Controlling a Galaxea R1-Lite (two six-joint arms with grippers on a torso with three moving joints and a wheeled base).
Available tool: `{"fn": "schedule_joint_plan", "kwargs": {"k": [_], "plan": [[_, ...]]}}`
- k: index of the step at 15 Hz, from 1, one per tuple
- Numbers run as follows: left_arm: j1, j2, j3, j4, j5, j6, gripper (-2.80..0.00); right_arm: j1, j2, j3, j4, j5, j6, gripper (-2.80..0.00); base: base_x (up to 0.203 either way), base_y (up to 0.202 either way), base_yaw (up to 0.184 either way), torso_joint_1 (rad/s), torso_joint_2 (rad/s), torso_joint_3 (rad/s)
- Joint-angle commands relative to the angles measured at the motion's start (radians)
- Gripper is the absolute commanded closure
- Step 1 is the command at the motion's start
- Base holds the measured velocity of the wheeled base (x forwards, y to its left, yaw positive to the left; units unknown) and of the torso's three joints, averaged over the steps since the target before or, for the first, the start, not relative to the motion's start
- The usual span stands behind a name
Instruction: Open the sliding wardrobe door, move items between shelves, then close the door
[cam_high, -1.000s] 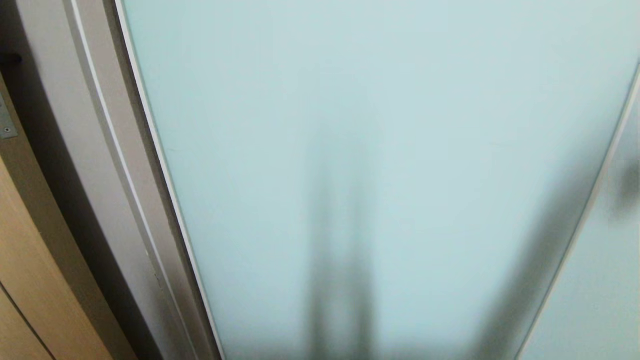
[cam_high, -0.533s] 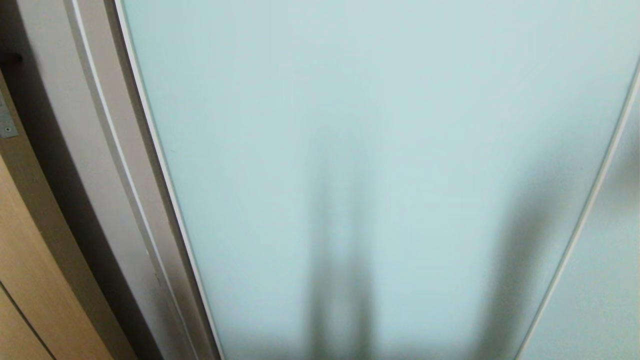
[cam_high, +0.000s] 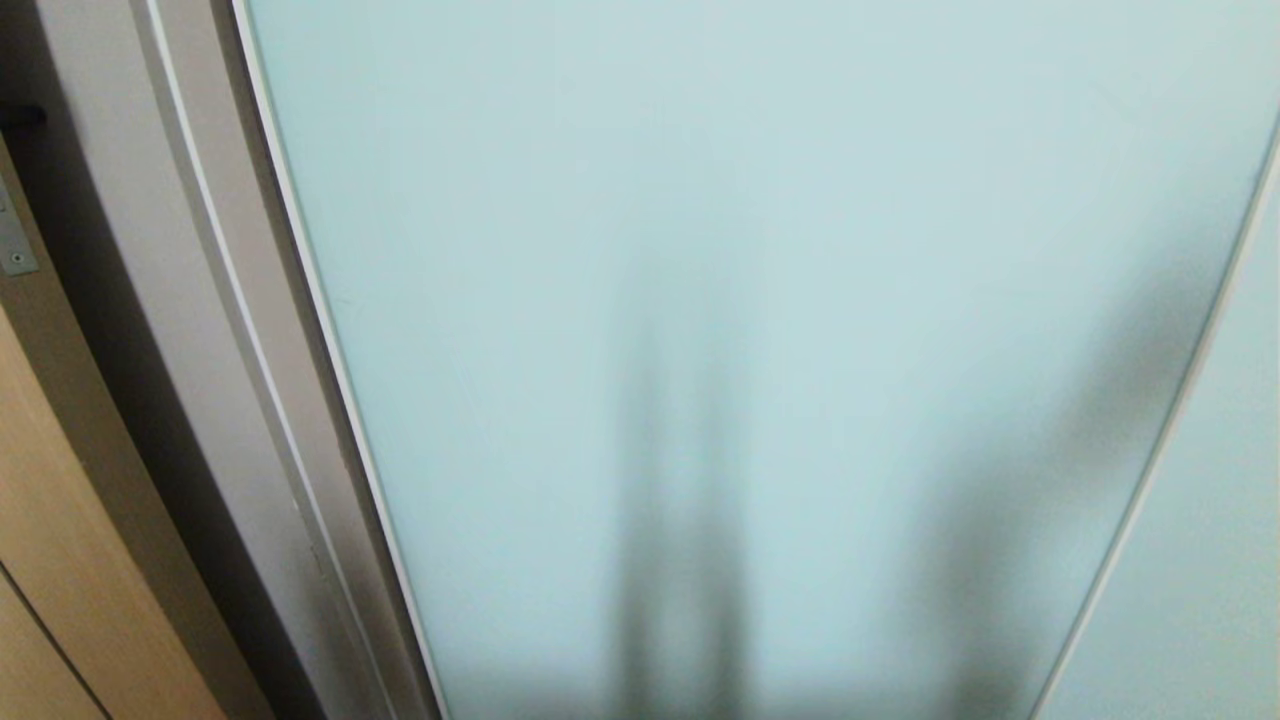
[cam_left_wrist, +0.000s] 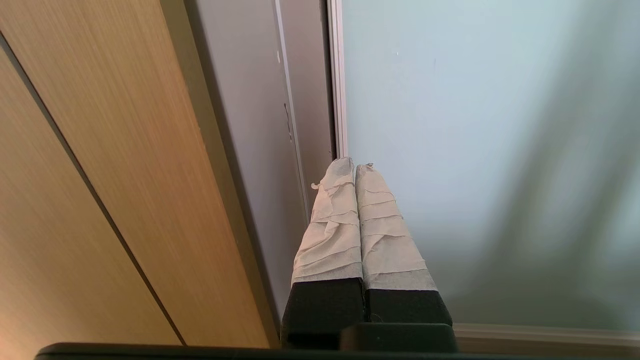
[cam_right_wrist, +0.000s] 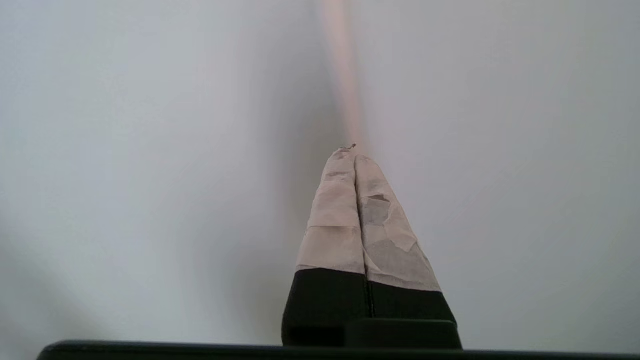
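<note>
The sliding wardrobe door (cam_high: 720, 250) fills the head view: frosted pale blue-green glass in a thin silver-white frame, drawn across the wardrobe. Neither gripper shows in the head view; only dark shadows lie on the glass. My left gripper (cam_left_wrist: 355, 165) is shut and empty, its taped fingertips pointing at the door's (cam_left_wrist: 475, 125) left frame edge. My right gripper (cam_right_wrist: 352, 152) is shut and empty too, pointing at frosted glass (cam_right_wrist: 150, 150) near a blurred pale frame strip (cam_right_wrist: 342, 65). The items and the shelves are hidden behind the door.
Left of the door stands the grey wardrobe side frame (cam_high: 170, 300). Beyond it is a tan wood-grain door (cam_high: 50, 560) with a metal latch plate (cam_high: 12, 245). A second frosted panel (cam_high: 1210, 560) lies past the door's right frame edge.
The head view has not shifted. The dark shadow at the right of the glass has changed shape and now bends, bulging left low down. The door and the left side are unchanged.
</note>
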Motion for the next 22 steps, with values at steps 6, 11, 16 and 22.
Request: {"fn": "schedule_joint_plan", "kwargs": {"k": [6, 11, 16, 22], "plan": [[0.000, 0.000, 0.000, 0.001, 0.000, -0.001, 0.00, 0.410, -0.460, 0.625, -0.118, -0.162, -0.233, 0.00, 0.000, 0.000, 0.000, 0.000, 0.00, 0.000], [0.000, 0.001, 0.000, 0.000, 0.000, 0.000, 0.00, 0.507, -0.651, 0.749, -0.004, -0.195, -0.251, 0.00, 0.000, 0.000, 0.000, 0.000, 0.00, 0.000], [0.000, 0.002, 0.000, 0.000, 0.000, -0.001, 0.00, 0.512, -0.735, 0.749, 0.097, -0.273, -0.248, 0.00, 0.000, 0.000, 0.000, 0.000, 0.00, 0.000], [0.000, 0.001, 0.000, 0.000, 0.000, -0.001, 0.00, 0.512, -0.732, 0.749, 0.098, -0.274, -0.235, 0.00, 0.000, 0.000, 0.000, 0.000, 0.00, 0.000]]}}
